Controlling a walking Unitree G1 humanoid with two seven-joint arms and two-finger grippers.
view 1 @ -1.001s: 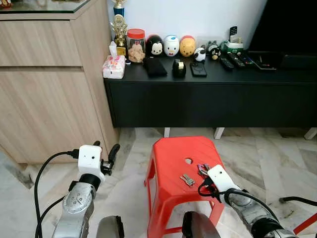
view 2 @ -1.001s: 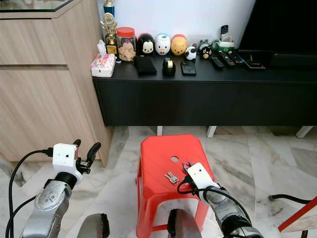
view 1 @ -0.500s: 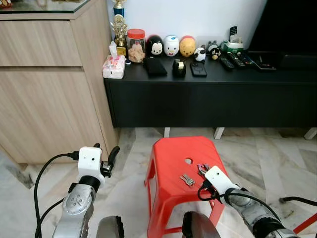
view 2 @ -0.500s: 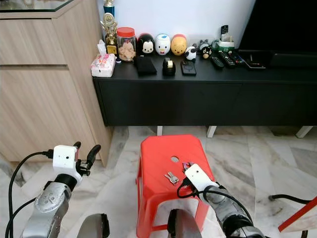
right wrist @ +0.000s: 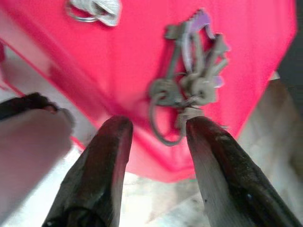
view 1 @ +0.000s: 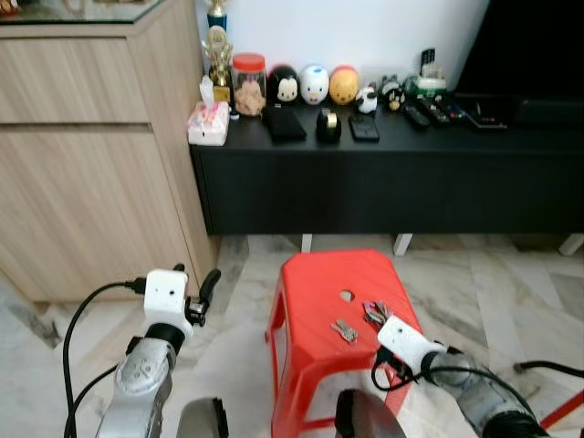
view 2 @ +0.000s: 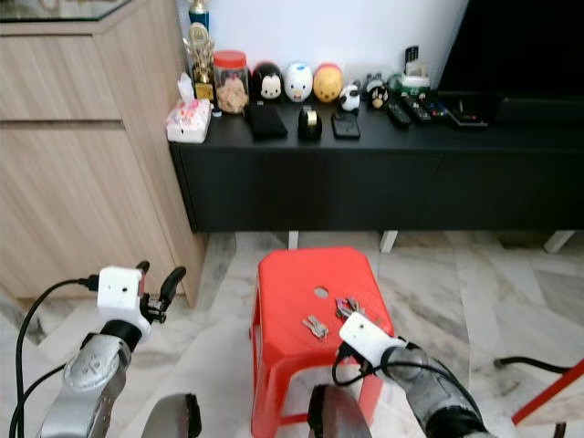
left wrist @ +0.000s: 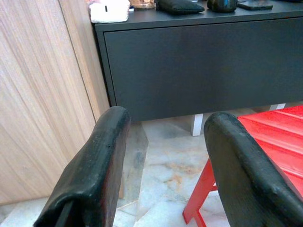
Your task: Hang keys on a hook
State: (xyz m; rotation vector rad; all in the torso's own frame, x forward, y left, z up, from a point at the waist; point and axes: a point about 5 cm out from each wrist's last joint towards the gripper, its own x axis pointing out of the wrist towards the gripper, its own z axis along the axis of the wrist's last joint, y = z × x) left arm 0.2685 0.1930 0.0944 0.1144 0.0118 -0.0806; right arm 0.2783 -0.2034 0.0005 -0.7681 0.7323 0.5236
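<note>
The keys (right wrist: 191, 75) lie on the red stool (view 1: 319, 283), near its right front edge; the wrist picture is blurred, so single keys are hard to tell apart. A smaller bunch (view 1: 344, 330) lies just left of them. The right tool (right wrist: 156, 137) hangs over the stool's edge just short of the keys, fingers apart, holding nothing. The left tool (left wrist: 165, 142) is raised beside the stool, fingers apart. On the black surface (view 1: 474, 137) a jar (view 1: 248, 84) holds something pale, unclear.
</note>
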